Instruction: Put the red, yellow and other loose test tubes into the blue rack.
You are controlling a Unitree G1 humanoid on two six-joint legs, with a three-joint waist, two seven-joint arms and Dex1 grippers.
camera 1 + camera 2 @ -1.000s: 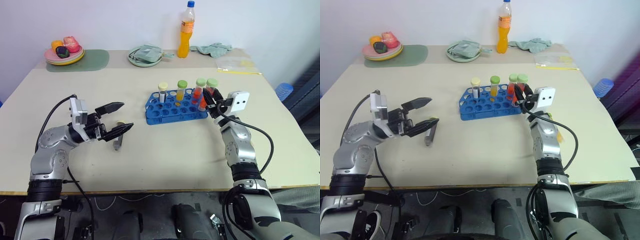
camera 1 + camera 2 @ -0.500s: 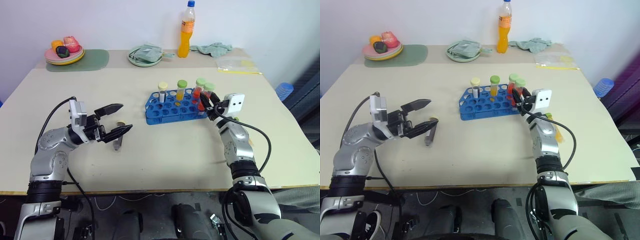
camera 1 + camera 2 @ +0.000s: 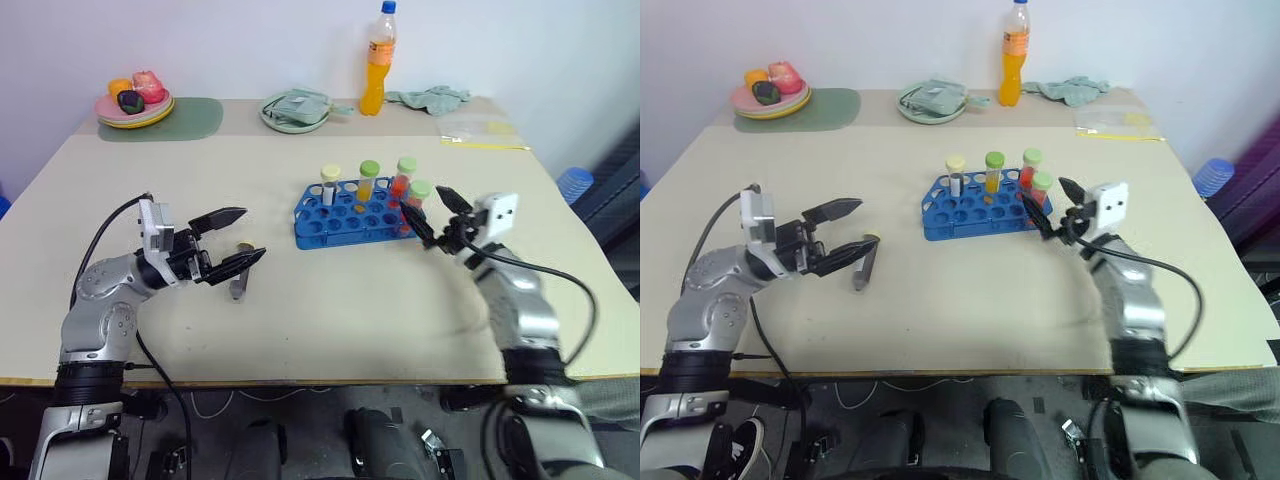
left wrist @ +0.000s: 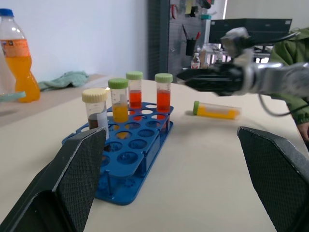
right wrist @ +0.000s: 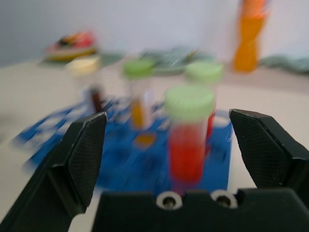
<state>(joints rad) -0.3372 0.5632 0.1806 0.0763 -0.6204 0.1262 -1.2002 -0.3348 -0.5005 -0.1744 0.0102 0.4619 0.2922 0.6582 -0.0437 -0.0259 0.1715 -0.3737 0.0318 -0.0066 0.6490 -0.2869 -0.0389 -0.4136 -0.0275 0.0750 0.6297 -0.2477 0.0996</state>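
Observation:
The blue rack (image 3: 352, 213) stands mid-table with several capped test tubes upright in it. A cream-capped one (image 3: 330, 181) is on the left, then a yellow one (image 3: 368, 177), a red one (image 3: 405, 171) and a second red one (image 3: 419, 191) at the near right corner. My right gripper (image 3: 424, 203) is open just to the right of that corner tube, touching nothing. A yellow tube (image 4: 216, 110) lies on the table near my right arm. Further left, a grey tube (image 3: 238, 282) lies beside my left gripper (image 3: 254, 232), which hangs open and empty.
An orange drink bottle (image 3: 375, 60), a green plate (image 3: 295, 112) with a cloth, a plate of fruit (image 3: 133, 106) on a green mat (image 3: 192, 118), a rag (image 3: 430, 97) and a plastic bag (image 3: 482, 135) line the far edge.
My right gripper opened, let go of the red tube now standing in the rack's near right corner, and drew back to the right. The left arm stayed put.

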